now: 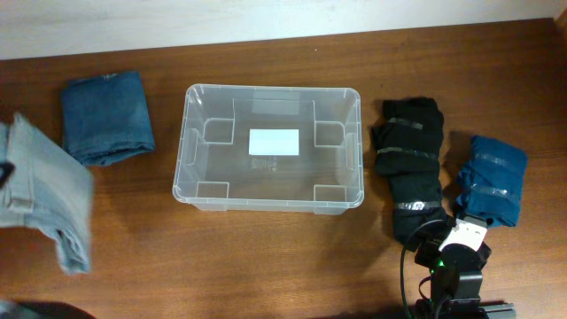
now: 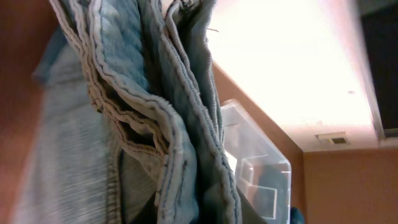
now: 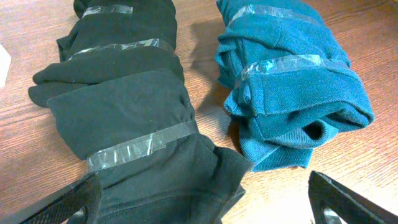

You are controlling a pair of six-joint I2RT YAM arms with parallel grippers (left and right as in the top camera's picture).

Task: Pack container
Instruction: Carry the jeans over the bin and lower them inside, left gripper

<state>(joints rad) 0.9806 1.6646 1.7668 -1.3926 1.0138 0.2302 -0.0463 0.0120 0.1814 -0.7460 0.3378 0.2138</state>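
Observation:
The clear plastic container (image 1: 270,149) stands open in the middle of the table, a white label on its base; it also shows in the left wrist view (image 2: 261,180). My left gripper (image 2: 205,214) is shut on light blue jeans (image 1: 49,190), held up at the far left of the table; the denim (image 2: 143,112) fills the left wrist view. My right gripper (image 3: 205,205) is open at the near end of a taped black garment roll (image 3: 118,106), with a taped teal garment roll (image 3: 292,81) to its right.
A folded dark blue denim piece (image 1: 106,115) lies left of the container. The black roll (image 1: 409,164) and the teal roll (image 1: 490,180) lie right of it. The right arm base (image 1: 456,261) is at the near edge.

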